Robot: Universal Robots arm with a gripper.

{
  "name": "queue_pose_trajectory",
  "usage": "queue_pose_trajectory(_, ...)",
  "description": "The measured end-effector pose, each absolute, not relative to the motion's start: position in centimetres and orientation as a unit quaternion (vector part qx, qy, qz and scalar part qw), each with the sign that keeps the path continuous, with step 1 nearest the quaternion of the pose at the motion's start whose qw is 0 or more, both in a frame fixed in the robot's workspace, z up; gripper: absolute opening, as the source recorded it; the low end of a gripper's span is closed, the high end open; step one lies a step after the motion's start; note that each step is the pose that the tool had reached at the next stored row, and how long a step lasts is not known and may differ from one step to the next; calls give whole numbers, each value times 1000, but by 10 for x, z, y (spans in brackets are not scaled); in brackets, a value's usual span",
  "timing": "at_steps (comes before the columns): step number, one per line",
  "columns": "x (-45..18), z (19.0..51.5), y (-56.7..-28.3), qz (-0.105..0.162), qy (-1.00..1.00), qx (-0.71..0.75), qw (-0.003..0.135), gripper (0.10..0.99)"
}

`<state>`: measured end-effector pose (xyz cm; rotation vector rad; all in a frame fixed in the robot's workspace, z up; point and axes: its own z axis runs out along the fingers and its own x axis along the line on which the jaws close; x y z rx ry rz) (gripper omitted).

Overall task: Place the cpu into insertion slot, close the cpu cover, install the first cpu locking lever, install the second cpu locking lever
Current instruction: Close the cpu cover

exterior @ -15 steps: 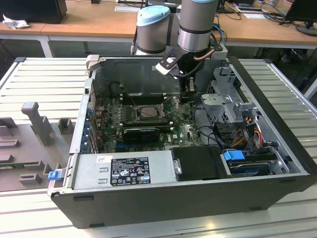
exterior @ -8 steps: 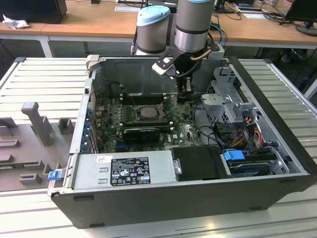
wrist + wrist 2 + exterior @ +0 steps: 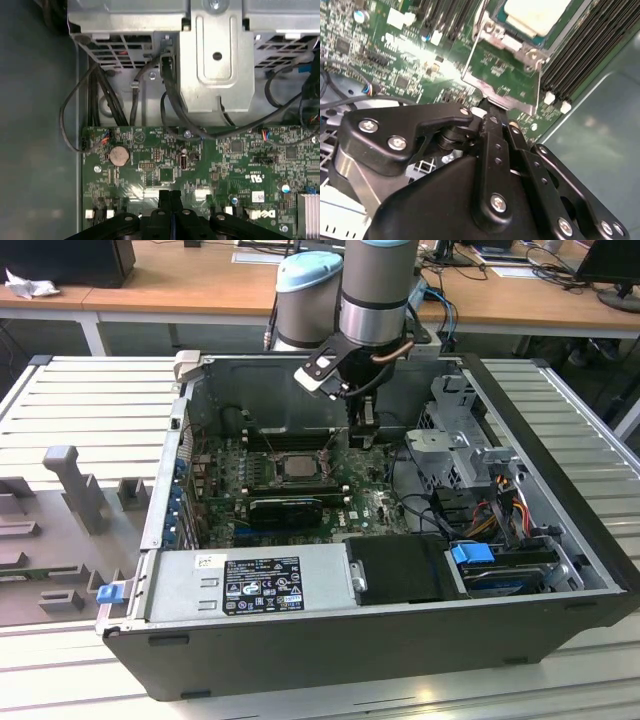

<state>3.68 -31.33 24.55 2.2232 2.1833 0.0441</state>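
The cpu [image 3: 536, 14] lies flat in the insertion slot [image 3: 492, 29], its pale top facing up and the socket's silvery rim around it. In the exterior view it sits [image 3: 297, 466] on the green motherboard [image 3: 370, 505], in the half of the open computer case [image 3: 400, 640] nearer the tabletop's [image 3: 90, 410] far edge. The cpu cover [image 3: 470, 65] is not down over the chip. It is swung open away from the socket, and green board shows through its window. The claw [image 3: 490, 116] has its two black fingers pressed together, with the tips right at the cover's free edge. Whether the thin metal lip is caught between them cannot be told. In the first wrist view the joined fingers [image 3: 170, 196] hang above the board near a round coin battery [image 3: 119, 155], with a grey metal drive cage [image 3: 215, 60] beyond. Long black memory slots [image 3: 580, 55] run beside the socket. In the exterior view the arm comes down into the case from the far edge, with the claw [image 3: 362, 430] just beside the socket on the exterior view's right.
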Motion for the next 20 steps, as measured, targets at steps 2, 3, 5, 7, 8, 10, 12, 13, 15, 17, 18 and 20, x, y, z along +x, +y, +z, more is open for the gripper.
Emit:
queue_pose_trajectory(2, 32, 245, -313, 14, 701, 713, 12, 106)
queue_pose_trajectory(3, 29, 245, -313, 15, 701, 713, 12, 106)
queue_pose_trajectory(5, 21, 245, -313, 15, 701, 713, 12, 106)
queue_pose_trajectory(7, 14, 244, -313, 15, 701, 713, 12, 106)
queue_pose_trajectory(8, 11, 244, -313, 15, 701, 713, 12, 106)
queue_pose_trajectory(10, 8, 244, -313, 15, 701, 713, 12, 106)
queue_pose_trajectory(12, 5, 244, -313, 15, 701, 713, 12, 106)
queue_pose_trajectory(13, 3, 244, -313, 15, 701, 713, 12, 106)
queue_pose_trajectory(15, 3, 244, -313, 15, 701, 713, 12, 106)
queue_pose_trajectory(17, 2, 239, -313, 15, 701, 712, 12, 106)
queue_pose_trajectory(18, 2, 236, -313, 15, 705, 709, 12, 106)
queue_pose_trajectory(20, 1, 234, -313, 16, 711, 702, 11, 106)
